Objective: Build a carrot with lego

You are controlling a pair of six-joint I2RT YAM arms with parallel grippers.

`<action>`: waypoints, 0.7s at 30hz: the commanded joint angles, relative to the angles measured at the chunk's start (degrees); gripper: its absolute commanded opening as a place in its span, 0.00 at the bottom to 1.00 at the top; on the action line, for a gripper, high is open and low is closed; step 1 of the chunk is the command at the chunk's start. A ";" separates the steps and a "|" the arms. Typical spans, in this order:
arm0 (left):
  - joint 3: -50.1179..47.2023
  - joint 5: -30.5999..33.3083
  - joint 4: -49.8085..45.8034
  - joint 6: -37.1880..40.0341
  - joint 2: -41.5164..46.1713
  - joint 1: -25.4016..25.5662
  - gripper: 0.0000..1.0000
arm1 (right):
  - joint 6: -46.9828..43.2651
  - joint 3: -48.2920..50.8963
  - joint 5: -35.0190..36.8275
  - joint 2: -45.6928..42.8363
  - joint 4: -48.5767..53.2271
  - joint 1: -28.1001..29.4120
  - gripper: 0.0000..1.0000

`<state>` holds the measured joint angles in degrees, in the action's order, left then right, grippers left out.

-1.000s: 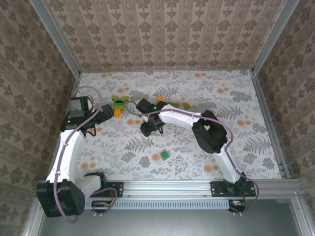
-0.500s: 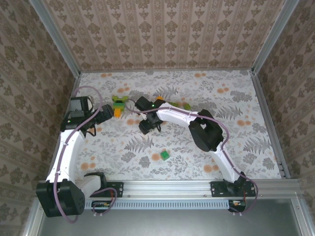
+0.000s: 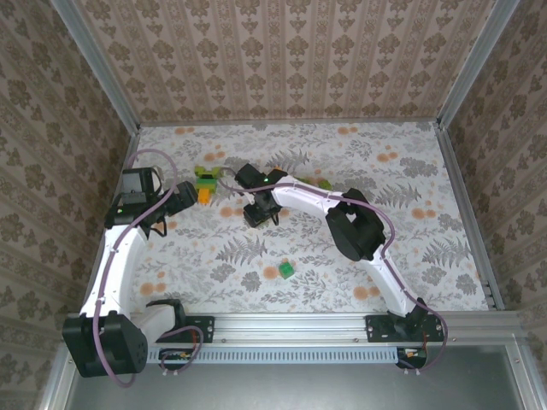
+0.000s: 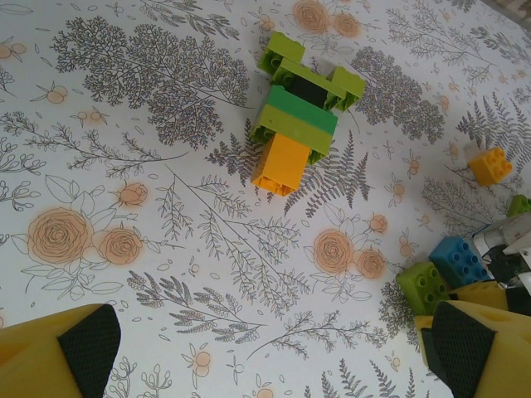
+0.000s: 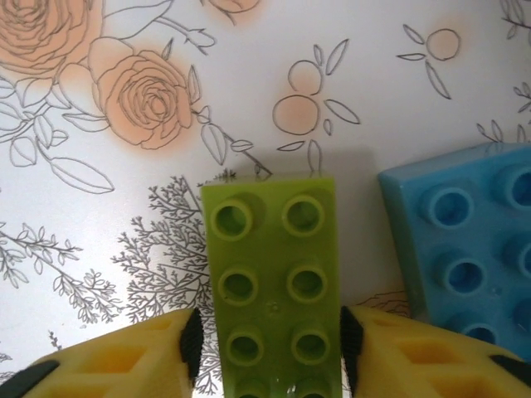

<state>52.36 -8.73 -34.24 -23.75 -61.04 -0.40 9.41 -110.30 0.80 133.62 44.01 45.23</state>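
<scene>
Currently, item one: lime-green two-by-four plastic brick [image 5: 270, 274], flat on the table, long axis running up the frame, my right gripper [image 5: 267, 336] closing on its long sides. Item two: green-and-orange lego carrot [image 4: 300, 124], upper centre, ahead of my left gripper [image 4: 265, 352], fingers spread wide.

Carrot [image 4: 299, 124] flat — orange tip, green crossbar, lime brick [image 5: 272, 274] beside blue brick [image 5: 460, 240]
</scene>
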 commanded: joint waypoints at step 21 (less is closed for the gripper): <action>1.04 0.56 -0.39 0.67 -0.40 0.19 1.00 | 2.95 20.19 1.24 -27.01 0.76 4.56 0.30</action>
<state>52.36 -8.73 -34.26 -23.75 -61.17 -0.40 10.41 -94.06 0.95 111.81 43.42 48.23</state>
